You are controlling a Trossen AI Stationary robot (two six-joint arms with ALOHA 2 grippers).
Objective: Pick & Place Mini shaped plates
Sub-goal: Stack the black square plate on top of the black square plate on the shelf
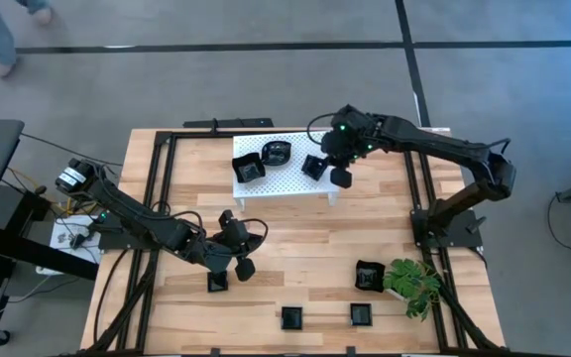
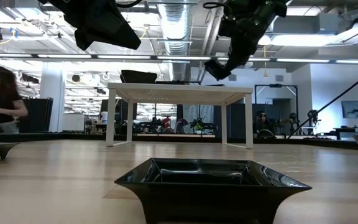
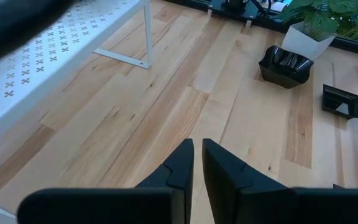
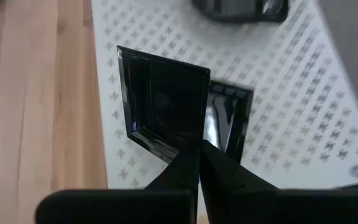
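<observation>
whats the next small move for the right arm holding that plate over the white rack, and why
Probably lower it and let go: the right hand is shut on a square black plate held tilted just above the white rack, beside other plates, over another square black plate lying on the rack.

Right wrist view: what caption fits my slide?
Right gripper holds a square black plate by its edge above the white rack.

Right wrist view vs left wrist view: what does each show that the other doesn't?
Only the right wrist view: the right gripper shut on a square black plate, held above the rack, and a rounded plate and another square one lying on it. Only the left wrist view: the left gripper shut and empty over bare table, the plant, a wavy-edged plate and a square plate. Both: the white perforated rack.
</observation>
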